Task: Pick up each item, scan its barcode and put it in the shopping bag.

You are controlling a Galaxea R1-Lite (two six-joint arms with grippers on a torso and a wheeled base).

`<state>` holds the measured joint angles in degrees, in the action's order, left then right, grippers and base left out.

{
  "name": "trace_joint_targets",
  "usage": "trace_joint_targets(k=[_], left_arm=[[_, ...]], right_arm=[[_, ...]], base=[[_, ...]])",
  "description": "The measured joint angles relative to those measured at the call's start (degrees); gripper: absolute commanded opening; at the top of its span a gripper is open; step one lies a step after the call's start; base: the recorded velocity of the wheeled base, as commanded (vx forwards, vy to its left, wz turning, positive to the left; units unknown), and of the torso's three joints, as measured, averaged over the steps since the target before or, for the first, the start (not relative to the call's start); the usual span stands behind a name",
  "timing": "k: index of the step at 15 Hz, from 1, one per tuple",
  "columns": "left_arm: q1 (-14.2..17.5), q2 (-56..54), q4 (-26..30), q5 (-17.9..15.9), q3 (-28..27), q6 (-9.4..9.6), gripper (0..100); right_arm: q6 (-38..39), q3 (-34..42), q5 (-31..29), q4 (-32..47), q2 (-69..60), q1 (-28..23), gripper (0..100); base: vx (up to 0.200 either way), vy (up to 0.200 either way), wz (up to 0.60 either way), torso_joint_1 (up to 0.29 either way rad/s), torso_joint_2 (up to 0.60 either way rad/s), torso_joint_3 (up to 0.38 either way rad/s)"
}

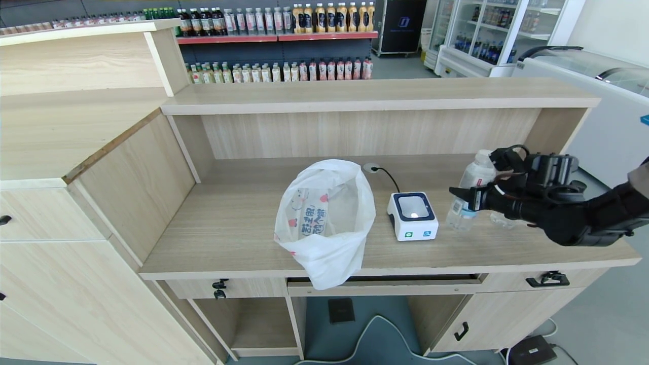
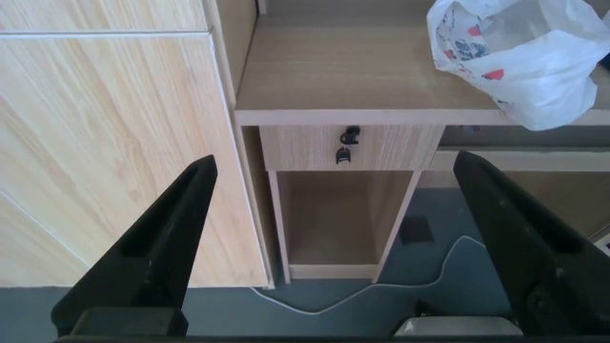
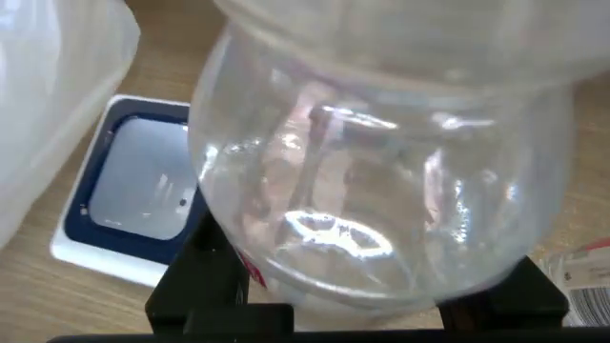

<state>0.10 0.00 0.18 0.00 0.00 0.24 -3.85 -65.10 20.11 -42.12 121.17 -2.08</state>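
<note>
The bottle [image 1: 469,195] is the item in hand, at the right end of the worktop [image 1: 228,223]. Reading across from the left:

The left hand [image 2: 335,162] hangs low beside the cabinet, its fingers spread wide with nothing between them. It looks down toward the drawer front and is no help to this step.

The shopping bag [image 1: 324,213] sits mid-worktop with its mouth open upward. There is print on the bag itself, and the bag's lower part droops over the front edge. It is limp, so the bottle is best lowered through the mouth rather than dropped, or the bag may slide off.

The scanner [image 1: 412,215] stands just right of the bag, its window facing up.

The bottle is just right of the scanner, leaning a little, with its label around the middle of the body. The right hand [image 3: 353,300] has a finger on each side of it and appears closed on it.

To do the scan well, I judge the bottle should be carried left over the window and turned until the label's barcode faces down at the glass. It should be held steady there, with the fingers kept off the label. The clear plastic looks slick, so the grip should be firm.
</note>
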Motion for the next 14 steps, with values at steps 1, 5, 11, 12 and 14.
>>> trace_joint_targets(k=[1,5,11,12,14], left_arm=[[0.00,0.00,0.00,0.00,0.00,0.00,100],[-0.05,0.00,-0.02,0.00,0.00,0.00,100],[-0.05,0.00,0.00,0.00,0.00,0.00,100],[-0.05,0.00,0.00,0.00,0.00,0.00,100],[-0.02,0.00,0.00,-0.02,0.00,0.02,100]], right_arm=[[3.06,-0.80,0.55,5.17,-3.07,0.05,0],[12.61,-4.61,16.01,23.45,-17.21,0.33,0],[14.21,0.94,42.51,27.61,-31.79,1.57,0],[14.38,2.34,43.76,27.65,-33.41,2.79,0],[16.57,4.55,44.89,27.73,-36.58,7.68,0]], base=[[0.000,0.000,0.00,0.000,0.00,0.000],[0.000,0.000,0.00,0.000,0.00,0.000],[0.000,0.000,0.00,0.000,0.00,0.000],[0.000,0.000,0.00,0.000,0.00,0.000],[0.000,0.000,0.00,0.000,0.00,0.000]])
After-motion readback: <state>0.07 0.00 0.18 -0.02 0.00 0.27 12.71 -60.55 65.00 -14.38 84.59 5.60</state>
